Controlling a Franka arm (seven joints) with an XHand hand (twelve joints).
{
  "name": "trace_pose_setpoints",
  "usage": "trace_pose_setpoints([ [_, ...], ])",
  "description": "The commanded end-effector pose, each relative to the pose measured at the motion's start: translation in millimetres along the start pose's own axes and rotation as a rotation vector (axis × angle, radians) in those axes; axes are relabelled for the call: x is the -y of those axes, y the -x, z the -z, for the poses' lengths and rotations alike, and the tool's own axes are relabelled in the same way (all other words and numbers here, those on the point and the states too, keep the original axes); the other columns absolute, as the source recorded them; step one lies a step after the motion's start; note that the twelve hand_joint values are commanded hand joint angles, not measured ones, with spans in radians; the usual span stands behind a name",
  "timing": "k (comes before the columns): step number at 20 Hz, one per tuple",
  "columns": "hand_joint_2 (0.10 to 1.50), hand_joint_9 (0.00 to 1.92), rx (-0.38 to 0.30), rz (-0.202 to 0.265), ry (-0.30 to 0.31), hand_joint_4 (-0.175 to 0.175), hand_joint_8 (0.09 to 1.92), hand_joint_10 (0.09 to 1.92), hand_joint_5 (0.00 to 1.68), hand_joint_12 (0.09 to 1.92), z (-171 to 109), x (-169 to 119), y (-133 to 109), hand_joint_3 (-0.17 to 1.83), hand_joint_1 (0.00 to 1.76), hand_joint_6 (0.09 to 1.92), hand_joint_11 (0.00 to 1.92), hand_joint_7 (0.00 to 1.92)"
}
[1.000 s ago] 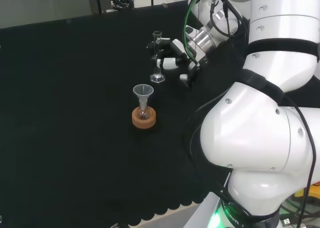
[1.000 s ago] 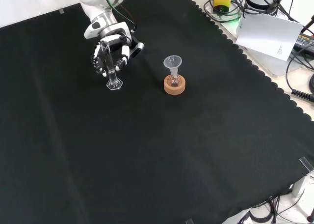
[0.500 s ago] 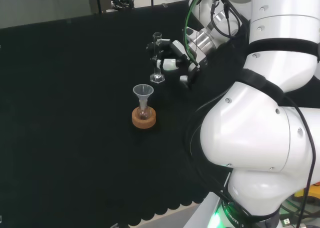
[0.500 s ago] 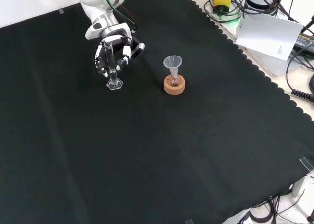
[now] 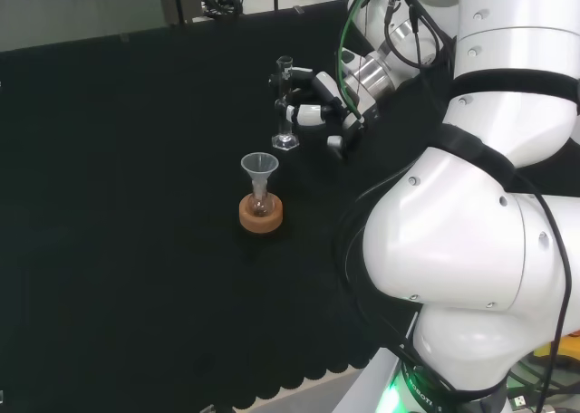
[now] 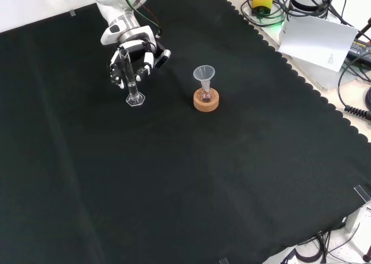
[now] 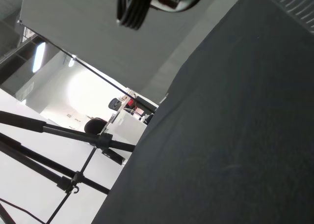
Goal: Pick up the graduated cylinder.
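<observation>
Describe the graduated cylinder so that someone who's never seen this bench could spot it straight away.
In the front view, find the white arm at the top left of the black cloth and follow it to the hand. The graduated cylinder stands upright right there: a thin clear tube on a flat hexagonal foot. The funnel to its right stands in a flask on a cork ring.

- We see a tabletop (image 6: 232,177) under black cloth; its scalloped edge runs along the right in the front view.
- Graduated cylinder (image 6: 134,87) stands upright on its clear hexagonal foot, resting on the cloth.
- Cork ring stand (image 6: 206,100) sits near it, to the right in the front view, carrying a small flask (image 5: 261,205) with a clear funnel (image 6: 203,74) on top.
- We see the two pieces apart, not touching.
</observation>
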State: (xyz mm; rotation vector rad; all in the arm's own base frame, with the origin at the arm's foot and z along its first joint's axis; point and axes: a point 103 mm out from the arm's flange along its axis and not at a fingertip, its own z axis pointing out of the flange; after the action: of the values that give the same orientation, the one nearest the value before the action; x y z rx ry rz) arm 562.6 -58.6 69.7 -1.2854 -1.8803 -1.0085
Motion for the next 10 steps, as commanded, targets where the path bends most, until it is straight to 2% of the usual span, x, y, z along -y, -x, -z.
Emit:
trace_pose_setpoints([
  [1, 0.79, 1.11, 0.013, -0.010, -0.001, -0.006, 0.53, 0.10, 0.61, 1.02, 0.0, 0.7, 2.1, 0.59, 1.04, 0.63, 0.85, 0.72],
  [10, 0.82, 1.13, 0.018, -0.010, 0.007, 0.001, 0.55, 0.10, 0.65, 1.03, -2.1, -1.8, 1.7, 0.59, 1.04, 0.66, 0.87, 0.74],
])
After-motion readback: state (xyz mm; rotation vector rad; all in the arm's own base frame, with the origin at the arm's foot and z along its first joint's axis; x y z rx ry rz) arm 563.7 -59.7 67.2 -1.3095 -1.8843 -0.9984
